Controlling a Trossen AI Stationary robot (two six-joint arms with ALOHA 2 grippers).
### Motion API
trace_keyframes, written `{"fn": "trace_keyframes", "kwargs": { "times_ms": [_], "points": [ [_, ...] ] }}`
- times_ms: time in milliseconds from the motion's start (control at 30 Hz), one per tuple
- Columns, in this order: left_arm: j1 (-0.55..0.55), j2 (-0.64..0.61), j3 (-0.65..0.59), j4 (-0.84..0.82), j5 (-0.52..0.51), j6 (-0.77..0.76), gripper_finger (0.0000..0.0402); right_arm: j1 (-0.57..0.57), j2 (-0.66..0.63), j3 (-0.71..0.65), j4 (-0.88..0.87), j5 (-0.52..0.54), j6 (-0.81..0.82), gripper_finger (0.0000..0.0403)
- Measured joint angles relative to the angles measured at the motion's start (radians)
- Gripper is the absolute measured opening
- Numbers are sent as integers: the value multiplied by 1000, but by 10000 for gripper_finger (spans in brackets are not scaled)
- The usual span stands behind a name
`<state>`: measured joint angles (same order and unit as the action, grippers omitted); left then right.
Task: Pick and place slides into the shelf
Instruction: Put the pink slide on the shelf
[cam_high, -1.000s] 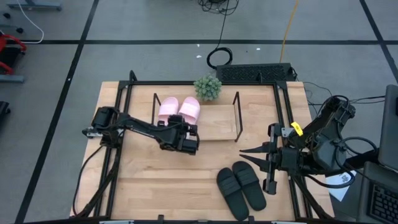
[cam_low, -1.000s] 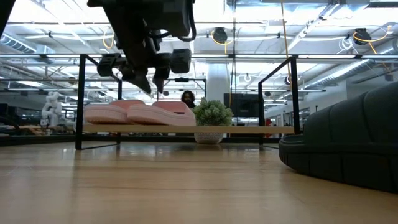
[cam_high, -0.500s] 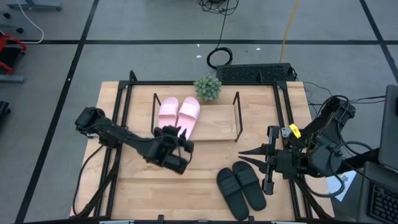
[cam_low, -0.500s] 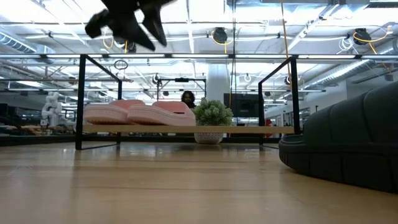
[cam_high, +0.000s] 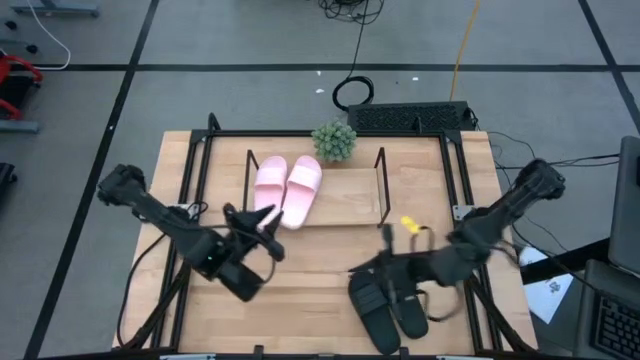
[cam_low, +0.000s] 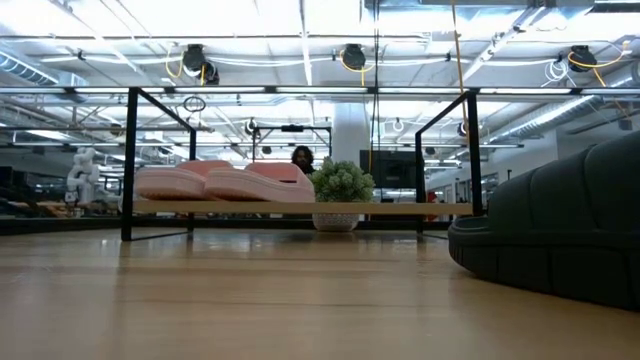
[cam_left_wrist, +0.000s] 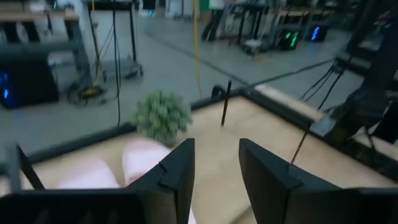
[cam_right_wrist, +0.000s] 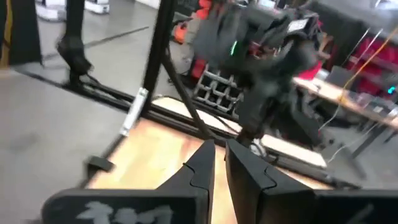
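The shelf (cam_high: 345, 205) sits at the table's far middle, its left half filled by the pink slides (cam_high: 288, 186) lying side by side, toes toward the plant (cam_high: 334, 141); its right half is bare. The black slides (cam_high: 388, 305) lie on the tabletop at the near right, long axes running roughly near-to-far. The right gripper (cam_high: 385, 262) hovers just beside their far ends, clearly the nearer arm; its fingers look nearly pressed together, though the blur leaves that uncertain. The shelf's right rod frame (cam_high: 381, 187) stands beyond the bare board. The left gripper (cam_high: 262, 222), fingers spread and empty, hangs just in front of the pink pair.
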<state>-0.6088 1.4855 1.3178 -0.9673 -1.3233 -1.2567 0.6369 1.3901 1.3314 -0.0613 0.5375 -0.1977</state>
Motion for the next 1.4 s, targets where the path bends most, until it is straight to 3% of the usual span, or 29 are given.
{"fn": "trace_keyframes", "kwargs": {
  "times_ms": [133, 267, 500, 567, 767, 1067, 1400],
  "points": [
    [-34, -114, 0, 0, -55, 187, 129, -97, 57, -95, 220, -84, -139, 29],
    [-85, -228, 0, 0, -57, 356, 129, -197, 143, -108, 278, -220, -178, 29],
    [-206, -357, 0, -2, -31, 466, 129, -302, 300, -7, 280, -225, -165, 29],
    [-245, -373, 0, -3, -31, 469, 129, -318, 339, 37, 242, -199, -167, 29],
    [-346, -380, 0, -4, -29, 493, 129, -353, 431, 111, 158, 58, -134, 29],
    [-418, -381, 0, -21, -11, 588, 129, -422, 535, 119, 169, 64, -74, 34],
    [-421, -405, 0, -88, -11, 677, 129, -517, 593, 175, 209, 30, 27, 62]
  ]
}}
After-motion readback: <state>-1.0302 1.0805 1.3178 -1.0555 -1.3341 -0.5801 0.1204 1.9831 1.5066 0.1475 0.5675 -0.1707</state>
